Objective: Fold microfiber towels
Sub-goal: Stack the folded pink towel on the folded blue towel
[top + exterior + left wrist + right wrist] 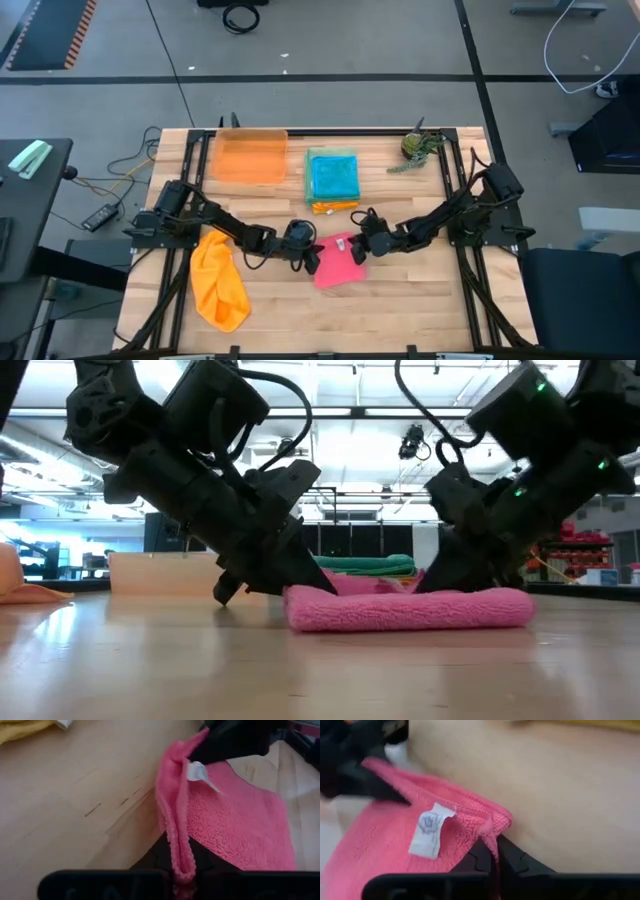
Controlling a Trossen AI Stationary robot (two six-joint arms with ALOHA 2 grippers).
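A pink towel point(339, 263) lies folded on the wooden table point(400, 300), near its middle. My left gripper point(311, 258) is shut on the towel's left far corner. My right gripper point(357, 248) is shut on its right far corner, beside the white tag point(430, 834). An orange towel point(218, 280) lies crumpled at the near left. A stack of folded towels, teal-blue on top point(333, 176), rests at the far middle. In the low view the pink towel point(410, 607) lies flat between both grippers. My left gripper pinches the pink towel's doubled edge point(180, 855) between its two fingers at the left far corner, slanting down. The edge rises a little from the table; the rest lies flat. My right gripper pinches the towel's corner point(492, 827) next to the white tag between its two fingers, slanting down from the table's right. Several layers show at the corner. The rest of the towel lies on the table.
A translucent orange tray point(250, 157) stands at the far left. A small green object point(417, 148) sits at the far right. Bare wood lies along the near edge and near right.
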